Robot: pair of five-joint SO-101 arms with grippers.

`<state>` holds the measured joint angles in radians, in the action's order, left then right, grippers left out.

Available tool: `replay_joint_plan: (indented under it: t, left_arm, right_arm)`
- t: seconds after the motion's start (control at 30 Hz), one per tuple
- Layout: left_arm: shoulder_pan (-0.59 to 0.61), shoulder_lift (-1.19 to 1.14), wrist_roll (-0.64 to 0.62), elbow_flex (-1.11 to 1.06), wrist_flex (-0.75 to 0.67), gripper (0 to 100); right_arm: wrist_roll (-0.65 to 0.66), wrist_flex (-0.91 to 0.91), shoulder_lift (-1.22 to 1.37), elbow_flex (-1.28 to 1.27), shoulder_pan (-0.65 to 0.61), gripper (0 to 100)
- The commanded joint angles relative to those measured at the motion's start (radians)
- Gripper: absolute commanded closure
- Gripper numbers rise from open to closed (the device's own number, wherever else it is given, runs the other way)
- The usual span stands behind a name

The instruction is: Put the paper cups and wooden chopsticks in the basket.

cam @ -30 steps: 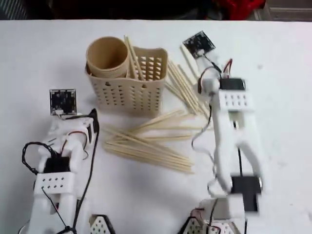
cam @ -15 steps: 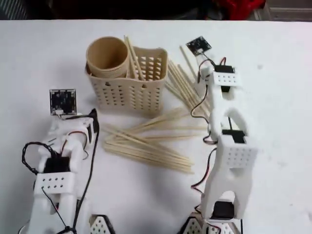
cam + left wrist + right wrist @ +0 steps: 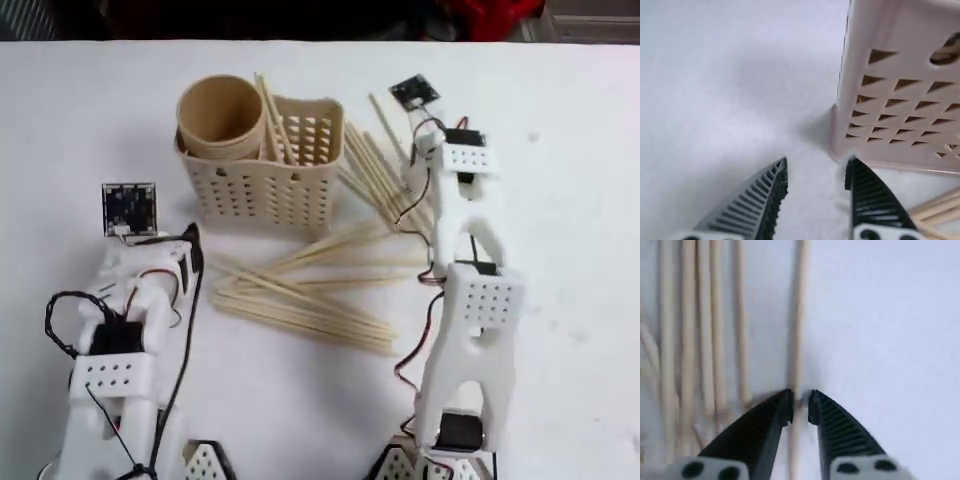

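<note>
On the white table [image 3: 80,100] stands the basket [image 3: 265,195], paper cups [image 3: 220,115] stacked inside; wooden chopsticks [image 3: 300,305] lie scattered beside it. Left gripper [image 3: 817,162] is spread by the basket's corner; right gripper [image 3: 800,395] pinches one chopstick [image 3: 801,315]

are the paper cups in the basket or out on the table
In: the paper cups stand upright at one end of the basket, a few chopsticks leaning beside them.

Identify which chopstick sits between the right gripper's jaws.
The outermost chopstick, next to bare table, a gap apart from the rest; the right gripper grips it. The other chopsticks lie bunched alongside.
</note>
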<state>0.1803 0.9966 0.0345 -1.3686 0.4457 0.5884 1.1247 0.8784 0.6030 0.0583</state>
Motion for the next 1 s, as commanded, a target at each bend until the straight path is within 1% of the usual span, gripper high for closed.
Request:
replay_joint_plan:
  t: [0.0,0.2,0.3,0.43,0.5,0.63,0.73,0.83,0.97]
  left_arm:
    - [-0.007,0.019,0.012,0.005,-0.026,80]
    - [-0.007,0.019,0.012,0.005,-0.029,80]
    - [-0.007,0.019,0.012,0.005,-0.029,80]
    - [-0.007,0.019,0.012,0.005,-0.029,80]
    - [-0.007,0.019,0.012,0.005,-0.028,80]
    - [-0.007,0.019,0.012,0.005,-0.028,80]
    - [-0.007,0.019,0.012,0.005,-0.026,80]
    - [-0.007,0.019,0.012,0.005,-0.025,80]
    - [-0.007,0.019,0.012,0.005,-0.025,80]
  right_arm:
    - [0.003,0.163,0.033,0.094,0.088,98.2]
    - [-0.023,0.433,0.016,0.239,0.269,98.3]
    - [-0.012,0.522,-0.031,0.287,0.363,98.3]
    - [0.06,0.587,-0.107,0.292,0.484,98.3]
    - [0.094,0.59,-0.133,0.285,0.549,98.3]
    - [0.199,0.59,-0.2,0.157,0.65,98.3]
    - [0.27,0.558,-0.275,-0.008,0.697,98.3]
    - [0.275,0.398,-0.372,-0.213,0.722,98.2]
    - [0.282,0.157,-0.535,-0.582,0.708,98.2]
